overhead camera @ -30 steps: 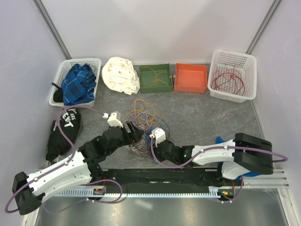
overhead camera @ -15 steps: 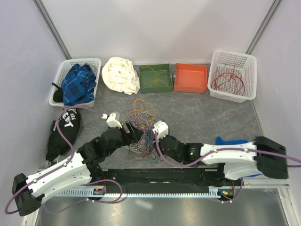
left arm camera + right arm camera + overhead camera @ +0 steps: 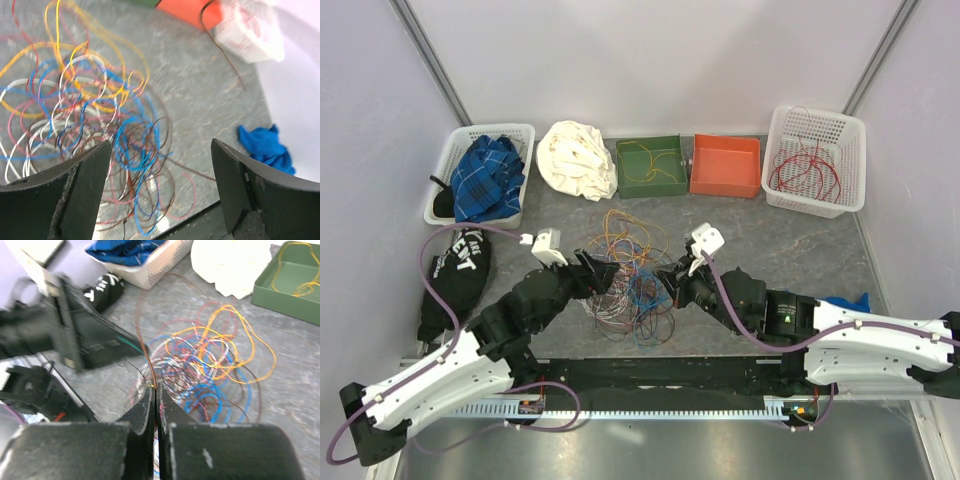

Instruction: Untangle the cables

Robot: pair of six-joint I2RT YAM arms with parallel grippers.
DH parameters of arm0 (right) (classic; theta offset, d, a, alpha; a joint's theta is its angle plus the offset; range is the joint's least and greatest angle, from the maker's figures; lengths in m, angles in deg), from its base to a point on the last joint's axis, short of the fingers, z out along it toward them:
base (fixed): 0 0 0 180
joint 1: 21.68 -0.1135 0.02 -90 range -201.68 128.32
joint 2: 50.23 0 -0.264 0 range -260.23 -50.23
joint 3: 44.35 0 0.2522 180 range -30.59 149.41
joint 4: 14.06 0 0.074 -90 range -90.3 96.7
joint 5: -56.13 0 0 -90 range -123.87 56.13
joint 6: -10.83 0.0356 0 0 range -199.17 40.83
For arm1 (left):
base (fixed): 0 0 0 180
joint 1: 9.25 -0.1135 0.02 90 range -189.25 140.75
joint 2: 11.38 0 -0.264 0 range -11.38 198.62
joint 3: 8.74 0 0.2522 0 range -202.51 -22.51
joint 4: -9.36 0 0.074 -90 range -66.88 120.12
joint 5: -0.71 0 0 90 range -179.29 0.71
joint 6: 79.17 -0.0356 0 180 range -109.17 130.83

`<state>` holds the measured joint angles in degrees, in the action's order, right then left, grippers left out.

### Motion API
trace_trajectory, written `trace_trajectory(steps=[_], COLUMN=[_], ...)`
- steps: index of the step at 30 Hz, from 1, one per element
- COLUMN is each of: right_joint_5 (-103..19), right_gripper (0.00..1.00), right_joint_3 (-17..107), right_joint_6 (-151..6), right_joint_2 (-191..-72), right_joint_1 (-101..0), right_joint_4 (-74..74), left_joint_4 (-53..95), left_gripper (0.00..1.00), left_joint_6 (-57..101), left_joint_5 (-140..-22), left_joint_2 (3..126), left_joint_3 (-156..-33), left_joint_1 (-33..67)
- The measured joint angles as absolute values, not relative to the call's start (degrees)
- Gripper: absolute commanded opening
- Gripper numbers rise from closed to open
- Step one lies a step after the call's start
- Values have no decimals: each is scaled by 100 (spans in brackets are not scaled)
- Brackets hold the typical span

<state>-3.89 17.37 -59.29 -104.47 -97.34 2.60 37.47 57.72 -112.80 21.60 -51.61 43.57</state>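
The right claw (image 3: 156, 390) pinches, apparently, 1 brown wire (image 3: 140, 335) at the edge of the limp, snag-prone cables (image 3: 625, 280); the left claw (image 3: 161, 145) gapes.

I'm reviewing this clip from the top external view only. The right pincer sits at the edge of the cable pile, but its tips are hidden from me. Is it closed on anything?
Observer: Yes. The right wrist view shows the right pincer shut, with one thin brown cable coming up from between its tips.
Operator: And the left one, is it gripping too?
Observer: No. The left wrist view shows the left pincer wide open, with nothing between its fingers and the tangled cables spread on the table beyond it.
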Motion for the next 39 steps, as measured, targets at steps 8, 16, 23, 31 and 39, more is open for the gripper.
trace_trajectory(steps=[8,16,23,31,39], right_joint_5=[-254,-193,-22,65,2], right_gripper=[0,0,0,0,0], right_joint_3=[1777,2378,3031,3355,3560], right_joint_6=[-5997,-6015,-5951,-5840,-5829], right_joint_2=[-10119,-10034,-10250,-10405,-10501], right_joint_1=[-9734,-9734,-9734,-9734,-9734], right_joint_4=[719,870,1241,1532,1613], left_joint_4=[2778,787,-281,-1726,-2043], left_gripper=[84,76,79,79,35], left_joint_6=[5119,4605,3871,3265,3075], left_joint_5=[-11297,-10202,-9794,-9816,-10091], left_joint_2=[1156,1709,2664,3624,4706], left_joint_3=[-4914,-3806,-3784,-3679,-3856], left_joint_1=[4357,4359,4912,5052,5063])
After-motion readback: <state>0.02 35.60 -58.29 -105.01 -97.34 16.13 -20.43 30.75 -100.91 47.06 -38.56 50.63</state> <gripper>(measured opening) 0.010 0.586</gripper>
